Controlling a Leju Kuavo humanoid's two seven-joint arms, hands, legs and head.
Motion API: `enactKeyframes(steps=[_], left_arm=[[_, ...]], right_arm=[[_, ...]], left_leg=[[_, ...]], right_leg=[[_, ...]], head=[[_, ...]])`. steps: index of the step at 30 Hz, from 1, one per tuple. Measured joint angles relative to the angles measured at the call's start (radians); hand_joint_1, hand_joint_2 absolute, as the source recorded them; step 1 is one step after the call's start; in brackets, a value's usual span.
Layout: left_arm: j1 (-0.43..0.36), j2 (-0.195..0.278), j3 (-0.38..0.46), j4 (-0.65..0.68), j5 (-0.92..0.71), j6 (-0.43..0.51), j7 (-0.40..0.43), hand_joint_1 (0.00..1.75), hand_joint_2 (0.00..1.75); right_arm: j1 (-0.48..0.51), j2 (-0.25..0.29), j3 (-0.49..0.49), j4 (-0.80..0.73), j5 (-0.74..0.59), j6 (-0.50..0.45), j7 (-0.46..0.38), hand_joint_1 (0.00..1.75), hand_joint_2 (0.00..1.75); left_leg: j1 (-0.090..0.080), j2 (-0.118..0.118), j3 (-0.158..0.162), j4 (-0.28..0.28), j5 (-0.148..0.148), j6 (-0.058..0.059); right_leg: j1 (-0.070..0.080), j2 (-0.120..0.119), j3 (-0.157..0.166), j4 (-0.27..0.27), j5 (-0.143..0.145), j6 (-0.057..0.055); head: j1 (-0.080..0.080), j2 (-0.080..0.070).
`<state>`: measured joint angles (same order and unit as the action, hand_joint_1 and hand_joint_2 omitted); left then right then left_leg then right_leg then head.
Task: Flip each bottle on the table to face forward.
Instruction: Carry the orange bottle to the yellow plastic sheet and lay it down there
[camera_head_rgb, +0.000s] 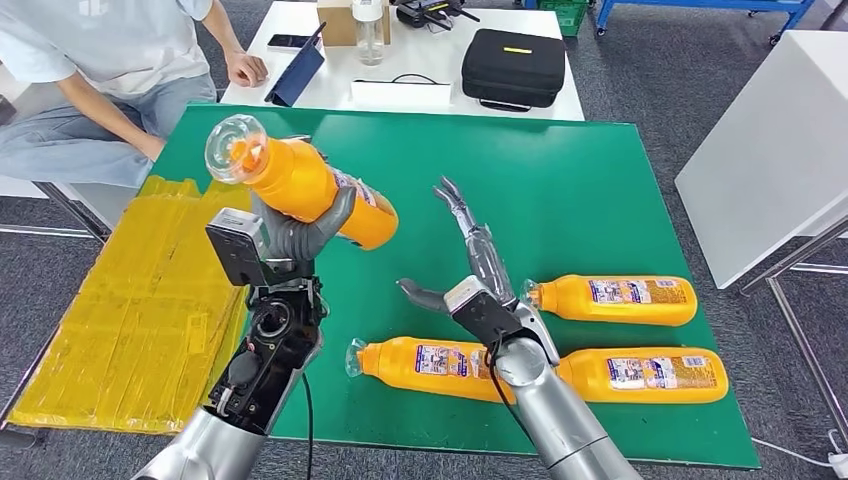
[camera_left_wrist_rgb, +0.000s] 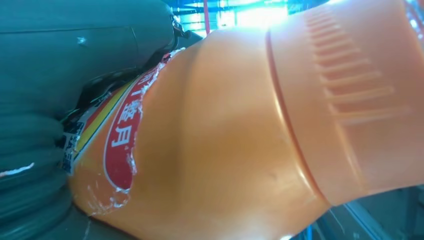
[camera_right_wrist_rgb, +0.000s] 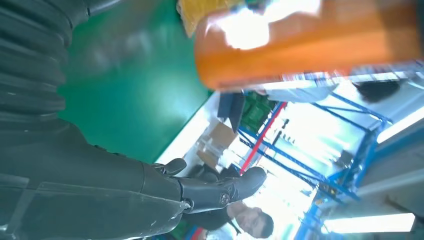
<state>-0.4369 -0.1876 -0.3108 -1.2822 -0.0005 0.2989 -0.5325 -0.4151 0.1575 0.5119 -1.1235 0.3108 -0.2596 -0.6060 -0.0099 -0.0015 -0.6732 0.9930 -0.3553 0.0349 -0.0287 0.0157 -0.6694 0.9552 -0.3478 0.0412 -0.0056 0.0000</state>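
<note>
Bottle orientation is what matters here: an orange bottle is gripped around its middle by the left hand and held above the green worktop, its long axis tilted, cap end raised toward the far left, base pointing down toward the right hand. That hand is empty, fingers spread, just beside the base and nearer than anything else. Three more bottles lie flat on the worktop at the right, caps pointing left.
</note>
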Motion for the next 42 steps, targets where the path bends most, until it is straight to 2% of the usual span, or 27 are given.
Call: enactKeyframes(steps=[4, 5, 9, 12, 14, 15, 16, 17, 18, 20, 21, 22, 23, 24, 25, 27, 29, 32, 36, 42], left_arm=[[-0.001, 0.008, 0.021, -0.003, -0.017, 0.064, -0.020, 1.75, 1.75], [-0.001, 0.010, 0.030, -0.003, -0.042, 0.104, -0.031, 1.75, 1.75], [-0.009, 0.033, 0.067, -0.002, -0.272, 0.330, -0.072, 1.75, 1.75], [-0.012, 0.030, 0.132, -0.005, -0.581, 0.363, -0.095, 1.75, 1.75], [-0.014, 0.009, 0.223, -0.014, -0.965, 0.364, -0.081, 1.75, 1.75], [-0.017, 0.012, 0.263, -0.017, -1.199, 0.364, -0.031, 1.75, 1.75], [-0.029, 0.035, 0.281, -0.007, -1.411, 0.365, 0.065, 1.75, 1.75], [-0.054, 0.068, 0.273, 0.023, -1.561, 0.365, 0.203, 1.75, 1.75], [-0.090, 0.104, 0.243, 0.073, -1.645, 0.366, 0.376, 1.75, 1.75], [-0.175, 0.162, 0.122, 0.195, -1.648, 0.366, 0.773, 1.75, 1.75], [-0.209, 0.188, 0.031, 0.247, -1.630, 0.366, 0.948, 1.75, 1.75], [-0.233, 0.214, -0.071, 0.288, -1.613, 0.366, 1.082, 1.75, 1.75], [-0.250, 0.241, -0.175, 0.322, -1.597, 0.366, 1.153, 1.75, 1.75], [-0.262, 0.264, -0.268, 0.352, -1.588, 0.366, 1.169, 1.75, 1.75], [-0.272, 0.281, -0.338, 0.382, -1.582, 0.366, 1.126, 1.75, 1.75], [-0.288, 0.299, -0.420, 0.454, -1.578, 0.366, 0.948, 1.75, 1.75], [-0.300, 0.304, -0.450, 0.542, -1.574, 0.367, 0.806, 1.75, 1.75], [-0.307, 0.314, -0.460, 0.652, -1.567, 0.367, 0.727, 1.75, 1.75], [-0.312, 0.329, -0.428, 0.789, -1.536, 0.363, 0.647, 1.75, 1.75], [-0.312, 0.339, -0.363, 0.895, -1.508, 0.350, 0.610, 1.75, 1.75]], right_arm=[[0.028, -0.016, -0.002, -0.062, -0.031, -0.026, 0.014, 0.00, 0.00], [0.039, -0.023, -0.004, -0.083, -0.038, -0.039, 0.021, 0.00, 0.00], [0.089, -0.053, -0.014, -0.180, -0.047, -0.095, 0.063, 0.00, 1.75], [0.113, -0.068, -0.019, -0.243, -0.038, -0.122, 0.090, 0.00, 1.75], [0.127, -0.076, -0.022, -0.281, -0.030, -0.135, 0.110, 0.00, 1.75], [0.132, -0.081, -0.024, -0.300, -0.029, -0.137, 0.119, 0.00, 1.75], [0.137, -0.086, -0.027, -0.318, -0.030, -0.132, 0.124, 0.00, 1.75], [0.140, -0.090, -0.031, -0.333, -0.033, -0.123, 0.127, 0.00, 1.75], [0.142, -0.095, -0.036, -0.346, -0.035, -0.113, 0.126, 0.00, 1.75], [0.143, -0.104, -0.043, -0.361, -0.038, -0.097, 0.123, 0.00, 1.75], [0.143, -0.108, -0.046, -0.367, -0.039, -0.094, 0.122, 0.00, 1.75], [0.143, -0.111, -0.048, -0.372, -0.039, -0.092, 0.121, 0.00, 1.75], [0.143, -0.113, -0.049, -0.377, -0.040, -0.091, 0.121, 0.00, 1.75], [0.143, -0.116, -0.051, -0.380, -0.041, -0.090, 0.121, 0.00, 1.75], [0.143, -0.118, -0.052, -0.383, -0.041, -0.089, 0.121, 0.00, 1.75], [0.142, -0.125, -0.053, -0.387, -0.038, -0.082, 0.121, 0.00, 1.75], [0.142, -0.134, -0.055, -0.389, -0.034, -0.076, 0.122, 0.00, 1.75], [0.152, -0.148, -0.068, -0.393, -0.042, -0.075, 0.111, 0.00, 1.75], [0.190, -0.160, -0.100, -0.412, -0.052, -0.078, 0.096, 0.00, 1.75], [0.234, -0.167, -0.123, -0.444, -0.044, -0.080, 0.094, 0.00, 1.75]], left_leg=[[0.000, -0.001, 0.000, 0.000, 0.000, 0.000], [0.000, -0.001, 0.000, 0.000, 0.000, 0.000], [0.000, 0.000, 0.000, 0.000, 0.000, 0.000], [0.000, 0.000, 0.000, 0.000, 0.000, 0.000], [0.000, 0.000, 0.000, 0.000, 0.000, 0.000], [0.000, 0.000, 0.000, 0.000, -0.001, -0.001], [0.000, 0.002, 0.001, 0.000, 0.000, -0.001], [-0.001, 0.006, 0.001, 0.000, 0.000, -0.001], [-0.001, 0.009, -0.001, 0.001, 0.000, -0.002], [-0.001, 0.014, -0.004, 0.000, 0.002, -0.002], [-0.001, 0.014, -0.005, 0.000, 0.003, -0.002], [-0.001, 0.014, -0.005, 0.000, 0.004, -0.002], [-0.001, 0.014, -0.005, 0.000, 0.004, -0.002], [-0.001, 0.014, -0.005, 0.000, 0.004, -0.002], [-0.001, 0.014, -0.005, 0.000, 0.004, -0.002], [-0.001, 0.013, -0.006, 0.000, 0.004, -0.002], [-0.001, 0.013, -0.006, 0.000, 0.004, -0.003], [-0.001, 0.013, -0.006, 0.000, 0.003, -0.003], [0.000, 0.012, -0.006, 0.000, 0.003, -0.003], [0.001, 0.010, -0.007, 0.000, 0.003, -0.004]], right_leg=[[0.000, 0.000, 0.000, 0.000, 0.000, 0.000], [0.000, 0.000, 0.000, 0.000, 0.000, 0.000], [0.000, 0.000, 0.000, 0.000, 0.000, 0.000], [0.000, 0.000, 0.000, 0.000, 0.000, 0.000], [0.000, 0.000, 0.000, 0.000, 0.000, 0.000], [0.000, 0.000, -0.001, 0.000, -0.001, -0.001], [0.000, 0.001, -0.005, 0.000, 0.000, -0.001], [0.000, 0.004, -0.011, -0.001, 0.000, -0.002], [0.000, 0.006, -0.014, -0.001, 0.001, -0.002], [0.000, 0.011, -0.015, -0.001, 0.004, -0.001], [0.000, 0.011, -0.012, 0.000, 0.006, -0.001], [0.000, 0.011, -0.011, 0.000, 0.008, -0.001], [0.000, 0.011, -0.010, 0.000, 0.009, -0.002], [0.000, 0.011, -0.010, 0.001, 0.009, -0.002], [-0.001, 0.011, -0.010, 0.001, 0.009, -0.002], [-0.001, 0.011, -0.010, 0.000, 0.009, -0.002], [-0.001, 0.011, -0.011, 0.000, 0.008, -0.002], [-0.001, 0.011, -0.011, 0.000, 0.008, -0.002], [0.000, 0.011, -0.011, 0.000, 0.008, -0.002], [0.001, 0.010, -0.011, 0.000, 0.007, -0.003]], head=[[0.000, 0.000], [0.000, 0.000], [0.000, 0.000], [0.000, 0.000], [0.000, 0.000], [0.000, 0.000], [0.001, 0.000], [0.000, 0.000], [0.000, 0.000], [-0.001, 0.000], [-0.001, 0.000], [-0.001, 0.000], [-0.001, 0.000], [-0.001, 0.000], [-0.001, 0.000], [-0.001, 0.000], [-0.001, 0.000], [-0.001, 0.000], [-0.001, 0.000], [-0.001, 0.000]])
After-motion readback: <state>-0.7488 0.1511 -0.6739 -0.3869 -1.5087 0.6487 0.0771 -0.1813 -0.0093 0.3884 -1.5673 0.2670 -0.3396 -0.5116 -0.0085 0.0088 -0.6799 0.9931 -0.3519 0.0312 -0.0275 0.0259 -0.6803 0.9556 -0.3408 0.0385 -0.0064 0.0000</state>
